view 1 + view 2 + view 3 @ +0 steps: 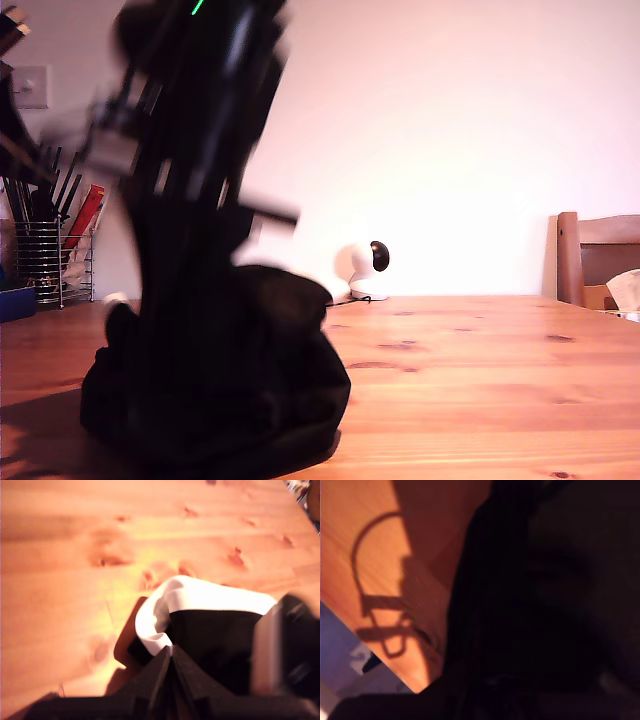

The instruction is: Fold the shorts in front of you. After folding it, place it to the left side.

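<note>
- The wooden desk [480, 380] fills the lower half of your exterior view, knotty and bare toward that view's right.
- The shorts [215, 385] sit bunched in a dark heap on the desk at the exterior view's lower left, with part of the cloth drawn upward in a column from the heap.
- A blurred black arm [200, 120] rises out of that column toward the top of the exterior view — too smeared for you to say which arm it is.
- My first claw [172, 652] shows its two fingers pressed together to a point, pinching the shorts' edge, where a white band [200, 595] curls above the desk.
- My second claw is lost in darkness in its own view (black cloth [535, 605] covers nearly everything), so you cannot tell whether it is apart or together.
- A wire holder of utensils [50, 250] stands at the exterior view's left edge — near the wall.
- A chair back [595, 255] shows at that view's right edge.
- A small round white camera [365, 265] sits at the desk's far edge.
</note>
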Controlling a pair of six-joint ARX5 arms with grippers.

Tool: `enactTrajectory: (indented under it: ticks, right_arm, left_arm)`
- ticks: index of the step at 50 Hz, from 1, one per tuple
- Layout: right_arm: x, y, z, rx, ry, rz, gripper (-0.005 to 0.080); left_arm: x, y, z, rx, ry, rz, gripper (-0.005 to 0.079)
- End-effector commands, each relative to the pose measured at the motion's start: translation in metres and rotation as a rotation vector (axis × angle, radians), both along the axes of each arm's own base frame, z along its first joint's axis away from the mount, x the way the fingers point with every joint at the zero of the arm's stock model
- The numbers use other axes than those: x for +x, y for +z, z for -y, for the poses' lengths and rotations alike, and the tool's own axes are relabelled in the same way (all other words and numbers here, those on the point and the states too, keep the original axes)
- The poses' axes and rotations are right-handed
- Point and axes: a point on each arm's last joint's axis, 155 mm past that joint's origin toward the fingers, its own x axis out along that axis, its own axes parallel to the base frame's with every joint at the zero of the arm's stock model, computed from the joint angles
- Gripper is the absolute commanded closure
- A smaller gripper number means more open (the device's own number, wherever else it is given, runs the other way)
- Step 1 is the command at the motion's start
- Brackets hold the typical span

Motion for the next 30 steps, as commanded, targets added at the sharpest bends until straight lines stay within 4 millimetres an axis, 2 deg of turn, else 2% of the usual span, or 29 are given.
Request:
enactTrajectory:
  ticks: [1,10,12,20,23,30]
  right_arm:
    - [-0.011,-0.011,-0.005,-0.018,0.032,-0.002,0.0763]
    - [-0.011,-0.011,-0.01,-0.008,0.039,0.009,0.0754]
    - [-0.012,-0.012,-0.009,-0.011,0.038,0.007,0.072]
    - [-0.018,-0.01,-0.011,0.001,0.039,-0.029,0.0446]
    - [-0.023,-0.006,-0.014,0.023,0.048,-0.058,0.04]
    - [-0.032,0.01,-0.028,0.094,0.06,-0.124,0.0396]
  left_arm:
    - [0.0,0.001,-0.002,0.003,0.002,0.009,0.0761]
    - [-0.004,-0.002,-0.001,-0.001,-0.001,-0.013,0.0761]
    - [-0.005,-0.002,-0.001,-0.001,-0.001,-0.016,0.0761]
    - [-0.004,0.0,-0.002,0.007,-0.003,-0.001,0.0761]
    - [-0.003,0.0,-0.003,0.009,0.003,0.002,0.0761]
    - [0.0,-0.001,-0.012,0.034,0.021,0.012,0.0761]
